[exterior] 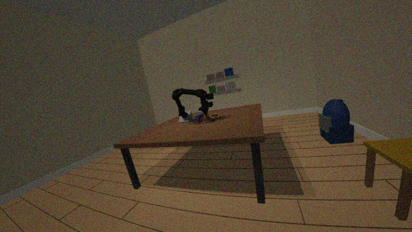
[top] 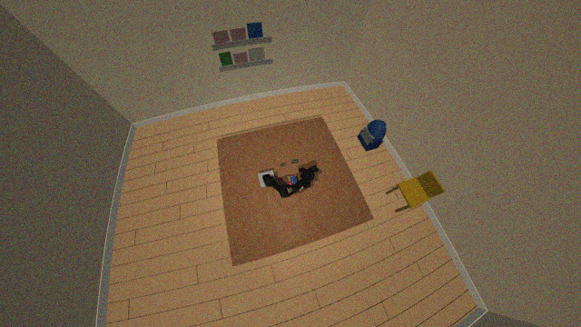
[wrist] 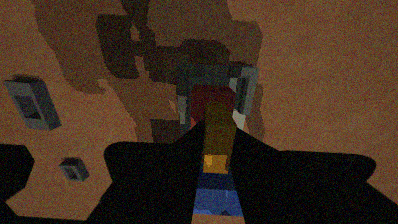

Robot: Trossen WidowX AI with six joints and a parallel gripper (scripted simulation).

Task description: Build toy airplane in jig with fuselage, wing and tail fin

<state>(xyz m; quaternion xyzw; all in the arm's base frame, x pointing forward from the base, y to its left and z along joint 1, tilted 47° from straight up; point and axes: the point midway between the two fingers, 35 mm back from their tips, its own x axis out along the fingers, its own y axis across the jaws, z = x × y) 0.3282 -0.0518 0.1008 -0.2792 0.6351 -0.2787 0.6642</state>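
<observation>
My gripper (wrist: 213, 125) (exterior: 206, 113) is shut on a narrow yellow airplane part (wrist: 218, 142) with a separate blue part seen beyond it; I cannot tell whether the yellow one is the wing or the tail fin. It hangs just above the red fuselage (wrist: 210, 97), which lies in the grey cradle (wrist: 247, 87) straight ahead in the wrist view. Whether the part touches the fuselage is unclear, as I cannot judge the depth. In the top view the arm (top: 283, 186) covers the jig, and only a bit of blue (top: 293, 180) shows.
Two grey slotted blocks, a larger one (wrist: 32, 102) and a smaller one (wrist: 75, 169), lie on the brown table (wrist: 325, 75) (exterior: 225, 132) left of the cradle. A white base plate (top: 264, 174) is by the arm. A blue bin (exterior: 335, 122) and a yellow stool (exterior: 389, 149) stand on the floor.
</observation>
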